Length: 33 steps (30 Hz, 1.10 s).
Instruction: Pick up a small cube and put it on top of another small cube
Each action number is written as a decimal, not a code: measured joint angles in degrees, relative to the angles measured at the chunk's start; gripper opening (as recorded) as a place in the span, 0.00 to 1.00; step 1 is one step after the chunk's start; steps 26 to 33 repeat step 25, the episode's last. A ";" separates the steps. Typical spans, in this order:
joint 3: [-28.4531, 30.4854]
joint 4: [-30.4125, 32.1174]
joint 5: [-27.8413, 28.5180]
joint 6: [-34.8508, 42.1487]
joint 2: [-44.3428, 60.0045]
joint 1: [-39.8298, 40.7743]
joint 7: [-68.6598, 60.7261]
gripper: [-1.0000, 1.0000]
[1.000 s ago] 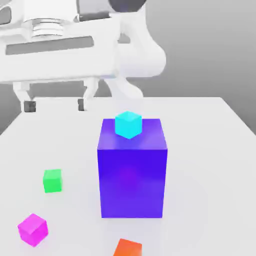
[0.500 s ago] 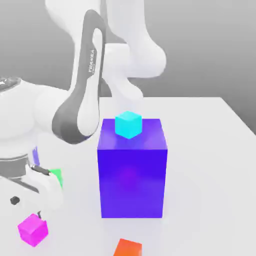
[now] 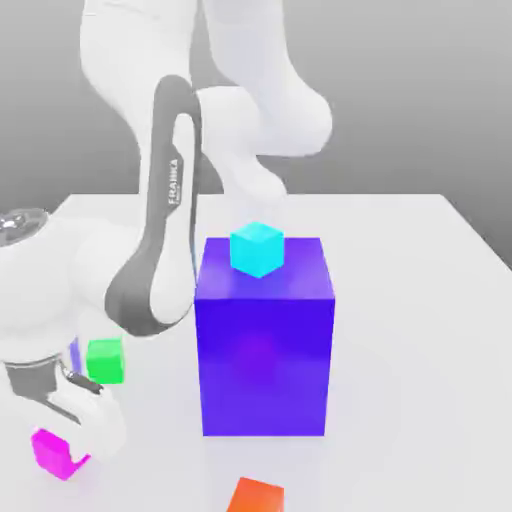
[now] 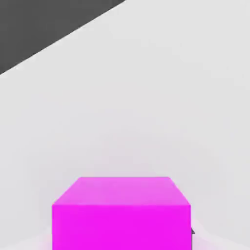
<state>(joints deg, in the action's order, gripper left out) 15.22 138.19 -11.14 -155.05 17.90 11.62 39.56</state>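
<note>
A small magenta cube (image 3: 52, 455) (image 4: 121, 212) lies on the white table near the front at the exterior view's left. My gripper (image 3: 64, 432) has come down over it, and the white hand covers the cube's upper right part. In the hand view the cube sits very close, with a dark fingertip (image 4: 192, 232) just at its side. The gripper is shut on this cube. A small green cube (image 3: 104, 361) rests a little behind it. A cyan cube (image 3: 257, 249) stands on top of the big blue block (image 3: 265, 350). An orange cube (image 3: 255, 496) lies at the front edge.
The tall blue block stands mid-table, to the exterior view's right of my hand. The arm's grey and white links (image 3: 160, 250) arch over the space between the block and the green cube. Bare white table (image 3: 420, 330) stretches to the exterior view's right.
The hand swung from high at the back down to the front left and settled over the magenta cube. Its fingers went from open to shut around the cube.
</note>
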 joint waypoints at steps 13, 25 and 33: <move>6.25 24.10 17.59 1.50 -26.79 9.64 -1.61 0.00; 4.72 27.51 6.41 -12.98 -15.34 9.65 -11.74 1.00; 4.72 27.51 6.41 -12.98 -15.34 9.65 -11.74 1.00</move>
